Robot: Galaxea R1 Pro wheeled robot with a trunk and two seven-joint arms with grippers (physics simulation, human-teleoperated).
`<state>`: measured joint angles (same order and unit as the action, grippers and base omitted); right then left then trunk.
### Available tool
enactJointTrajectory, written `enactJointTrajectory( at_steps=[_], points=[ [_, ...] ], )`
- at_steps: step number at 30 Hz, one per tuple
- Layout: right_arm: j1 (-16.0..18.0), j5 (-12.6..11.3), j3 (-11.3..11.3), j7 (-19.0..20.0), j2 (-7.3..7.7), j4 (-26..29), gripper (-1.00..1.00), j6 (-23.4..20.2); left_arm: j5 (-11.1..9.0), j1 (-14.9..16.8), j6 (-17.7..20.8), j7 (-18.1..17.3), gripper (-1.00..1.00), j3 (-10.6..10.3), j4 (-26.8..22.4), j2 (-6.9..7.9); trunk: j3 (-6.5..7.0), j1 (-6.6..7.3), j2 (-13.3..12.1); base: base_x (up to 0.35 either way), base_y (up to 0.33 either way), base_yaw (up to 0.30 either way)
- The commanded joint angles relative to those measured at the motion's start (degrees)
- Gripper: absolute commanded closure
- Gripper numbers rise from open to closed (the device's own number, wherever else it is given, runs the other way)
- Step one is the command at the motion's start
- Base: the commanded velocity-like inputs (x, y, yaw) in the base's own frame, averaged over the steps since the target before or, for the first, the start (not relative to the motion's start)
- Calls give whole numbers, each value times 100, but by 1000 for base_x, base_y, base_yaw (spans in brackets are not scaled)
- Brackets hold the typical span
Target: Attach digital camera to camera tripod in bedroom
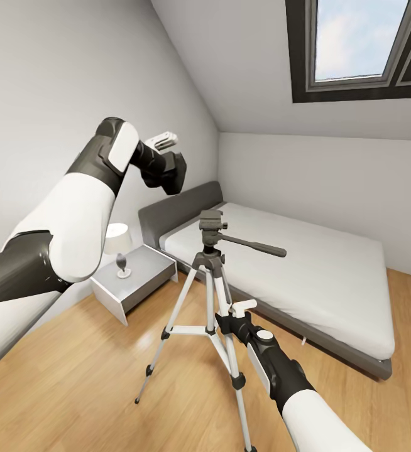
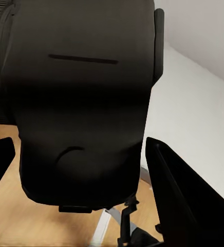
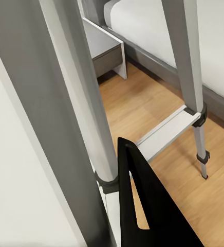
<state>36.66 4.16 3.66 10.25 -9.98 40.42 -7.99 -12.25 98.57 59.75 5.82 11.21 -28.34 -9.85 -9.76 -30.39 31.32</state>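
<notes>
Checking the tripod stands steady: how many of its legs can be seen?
3. On the camera tripod, one leg slants toward the nightstand, one leg comes toward the robot beside the right gripper, and one is mostly hidden behind it.

Camera tripod (image 1: 209, 295) standing on the floor (image 1: 92, 376) at lower centre, bed (image 1: 306, 263) behind it at centre right, nightstand (image 1: 133, 282) left of the bed, lamp (image 1: 119, 245) on it, digital camera (image 1: 171, 171) raised at upper left above the tripod, skylight (image 1: 362, 44) at upper right

Black digital camera (image 1: 168, 171) aloft above upright camera tripod (image 1: 210, 282) beside bed
</notes>
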Motion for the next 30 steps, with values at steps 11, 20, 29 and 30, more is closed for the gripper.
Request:
enactJointTrajectory(
  at_steps=[11,20,29,30],
  points=[
    [-1,278,11,10,-2,-8,100,-28,-50,10,-36,38,100,32,618,-15,-12,-3,8,0,0,0],
    [-1,266,10,10,-2,-13,100,-24,-37,9,-59,76,100,40,684,-15,-12,-3,8,0,0,0],
    [-1,276,11,3,-2,-17,100,-27,-108,10,-86,-113,100,51,576,-13,-12,-3,8,0,0,0],
    [-1,276,11,3,-2,-17,100,-27,-155,8,-86,-293,100,50,539,-6,-12,-3,8,0,0,0]
  ],
)
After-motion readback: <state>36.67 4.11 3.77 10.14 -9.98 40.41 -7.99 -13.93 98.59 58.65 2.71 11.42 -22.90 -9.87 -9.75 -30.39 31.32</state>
